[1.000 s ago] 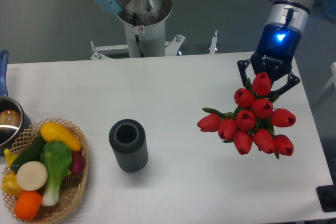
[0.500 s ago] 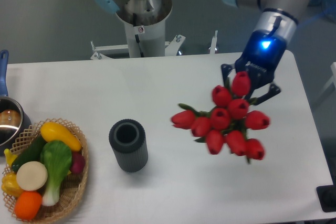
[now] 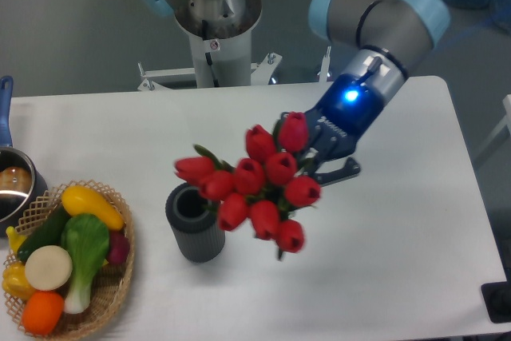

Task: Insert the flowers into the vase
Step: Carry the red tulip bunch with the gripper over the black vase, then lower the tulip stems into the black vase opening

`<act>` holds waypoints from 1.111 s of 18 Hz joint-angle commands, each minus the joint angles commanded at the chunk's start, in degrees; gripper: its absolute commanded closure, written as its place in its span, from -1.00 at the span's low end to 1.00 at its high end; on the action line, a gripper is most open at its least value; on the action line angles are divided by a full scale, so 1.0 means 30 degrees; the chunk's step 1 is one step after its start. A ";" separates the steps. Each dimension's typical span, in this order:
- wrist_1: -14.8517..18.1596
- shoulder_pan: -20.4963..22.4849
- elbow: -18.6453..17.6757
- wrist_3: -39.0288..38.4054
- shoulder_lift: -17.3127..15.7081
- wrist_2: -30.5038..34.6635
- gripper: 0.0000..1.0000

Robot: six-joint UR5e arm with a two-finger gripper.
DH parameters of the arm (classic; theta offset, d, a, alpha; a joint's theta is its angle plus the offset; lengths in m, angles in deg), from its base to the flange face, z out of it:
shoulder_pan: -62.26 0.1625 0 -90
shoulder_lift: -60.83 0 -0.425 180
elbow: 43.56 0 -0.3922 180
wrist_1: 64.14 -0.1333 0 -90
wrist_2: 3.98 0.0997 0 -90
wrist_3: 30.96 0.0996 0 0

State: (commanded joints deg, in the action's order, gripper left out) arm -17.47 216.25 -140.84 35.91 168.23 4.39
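White lettering on the gripper (image 3: 318,159) is too blurred to read; it clasps the red tulips (image 3: 254,184), held in the air just right of the dark ribbed vase (image 3: 194,222), leftmost buds overlapping its rim. White table (image 3: 399,261), grey wall behind.

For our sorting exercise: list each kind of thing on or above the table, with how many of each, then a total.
Bunch of flowers: 1
Vase: 1
Wicker basket of toy vegetables: 1
Metal pot: 1
Gripper: 1
Total: 5
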 joint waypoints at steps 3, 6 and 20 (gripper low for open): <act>0.0000 -0.0148 -0.0589 0.0853 0.0000 -0.1819 0.82; -0.0029 -0.0644 -0.1670 0.1000 -0.0262 -0.1911 0.82; -0.0029 -0.1145 -0.3637 0.1880 -0.1143 -0.2585 0.80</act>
State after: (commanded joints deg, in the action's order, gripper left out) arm -17.56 212.81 -151.75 41.55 164.81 -3.37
